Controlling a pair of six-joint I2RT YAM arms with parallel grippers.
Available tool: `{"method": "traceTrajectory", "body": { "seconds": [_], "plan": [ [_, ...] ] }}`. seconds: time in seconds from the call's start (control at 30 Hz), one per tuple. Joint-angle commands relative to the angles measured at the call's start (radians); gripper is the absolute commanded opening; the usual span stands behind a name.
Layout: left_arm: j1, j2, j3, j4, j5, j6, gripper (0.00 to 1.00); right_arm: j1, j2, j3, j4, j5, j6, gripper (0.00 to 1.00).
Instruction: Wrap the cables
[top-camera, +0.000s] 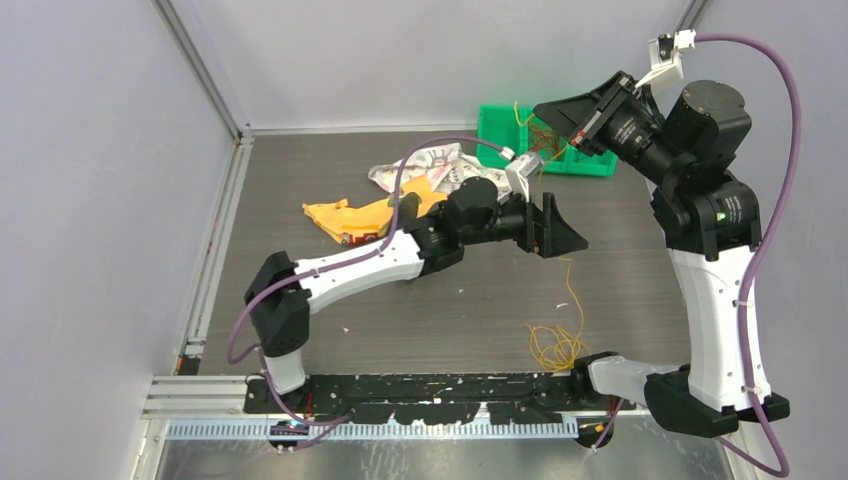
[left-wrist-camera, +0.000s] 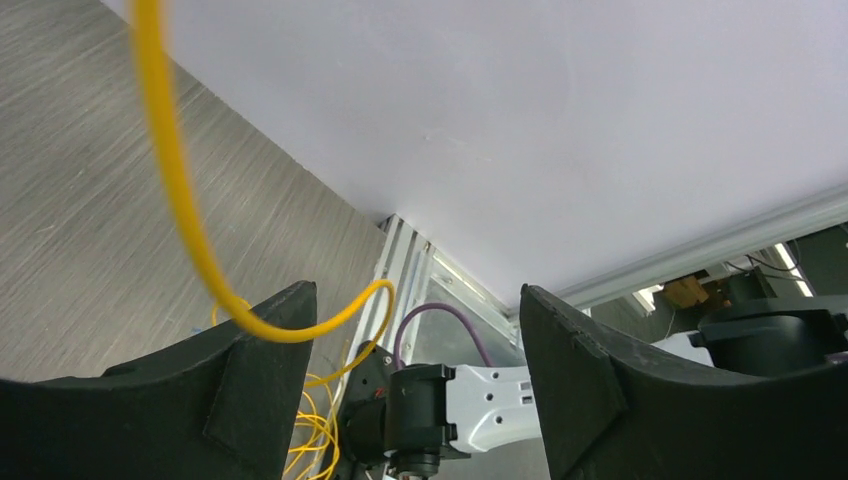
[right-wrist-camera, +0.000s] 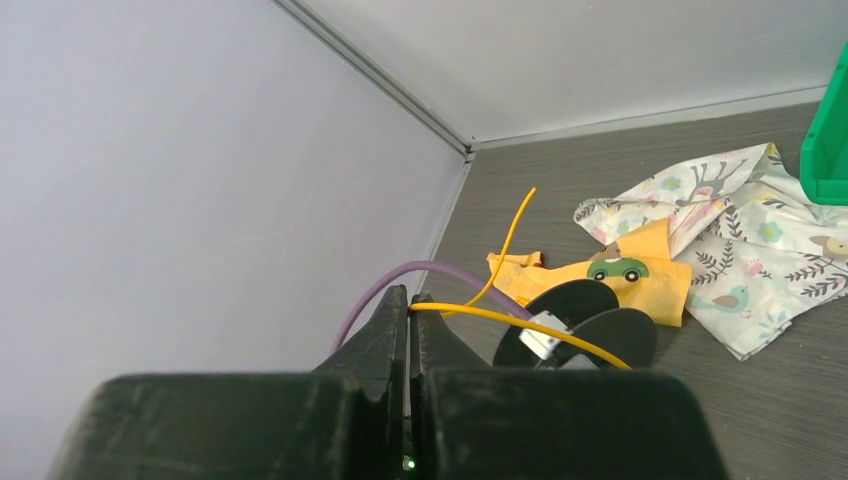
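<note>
A thin yellow cable lies in a loose coil (top-camera: 556, 347) on the table by the right arm's base, with one strand rising from it. My right gripper (top-camera: 545, 108) is raised high at the back, over the green bin. In the right wrist view it (right-wrist-camera: 410, 298) is shut on the yellow cable (right-wrist-camera: 520, 320); a short free end sticks up past the jaws. My left gripper (top-camera: 560, 228) hovers over the table's middle and is open (left-wrist-camera: 418, 300). The cable (left-wrist-camera: 185, 210) hangs across its left finger (left-wrist-camera: 250, 370), unclamped. No spool shows clearly.
A green bin (top-camera: 590, 160) holding some wires stands at the back right. A floral cloth (top-camera: 430, 165) and an orange cloth (top-camera: 350, 218) lie at the back middle, partly under my left arm. Side walls stand close, and a metal rail runs along the near edge.
</note>
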Motion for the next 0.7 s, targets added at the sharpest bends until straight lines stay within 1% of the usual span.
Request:
{"method": "traceTrajectory", "body": {
  "seconds": [0.0, 0.07, 0.1, 0.13, 0.17, 0.23, 0.27, 0.3, 0.33, 0.37, 0.4, 0.43, 0.53, 0.67],
  "plan": [
    [-0.003, 0.04, 0.073, 0.017, -0.053, 0.028, 0.75, 0.004, -0.022, 0.019, 0.021, -0.006, -0.007, 0.01],
    [-0.003, 0.052, 0.087, 0.01, -0.057, 0.037, 0.72, 0.003, -0.021, 0.021, 0.011, -0.01, -0.009, 0.01],
    [-0.003, 0.059, 0.097, 0.011, -0.056, 0.031, 0.67, 0.003, -0.023, 0.018, 0.01, -0.01, -0.009, 0.01],
    [-0.004, 0.066, 0.106, 0.01, -0.05, 0.024, 0.59, 0.004, -0.027, 0.018, 0.004, -0.005, -0.009, 0.01],
    [-0.004, 0.069, 0.112, 0.007, -0.05, 0.022, 0.47, 0.004, -0.029, 0.017, -0.001, 0.004, -0.013, 0.01],
    [-0.003, 0.059, 0.117, -0.018, -0.058, 0.025, 0.18, 0.004, -0.039, 0.012, -0.016, 0.034, -0.024, 0.01],
    [0.001, 0.048, 0.117, -0.044, -0.07, 0.036, 0.06, 0.003, -0.043, 0.012, -0.035, 0.059, -0.034, 0.04],
    [0.007, 0.029, 0.116, -0.082, -0.089, 0.052, 0.01, 0.003, -0.046, 0.013, -0.062, 0.095, -0.051, 0.21],
    [0.017, 0.005, 0.115, -0.117, -0.106, 0.068, 0.01, 0.003, -0.05, 0.013, -0.098, 0.138, -0.079, 0.49],
    [0.032, -0.021, 0.112, -0.145, -0.117, 0.092, 0.01, 0.004, -0.051, 0.012, -0.136, 0.187, -0.103, 0.71],
    [0.05, -0.052, 0.111, -0.173, -0.128, 0.113, 0.0, 0.003, -0.053, 0.011, -0.174, 0.236, -0.129, 0.9],
    [0.072, -0.082, 0.116, -0.206, -0.146, 0.131, 0.0, 0.004, -0.055, 0.011, -0.222, 0.289, -0.154, 0.98],
    [0.144, -0.163, 0.184, -0.319, -0.183, 0.184, 0.01, 0.004, -0.082, -0.009, -0.316, 0.456, -0.208, 1.0],
    [0.237, -0.184, 0.331, -0.43, -0.167, 0.221, 0.0, 0.004, -0.173, -0.098, -0.331, 0.597, -0.258, 1.0]
  ]
}}
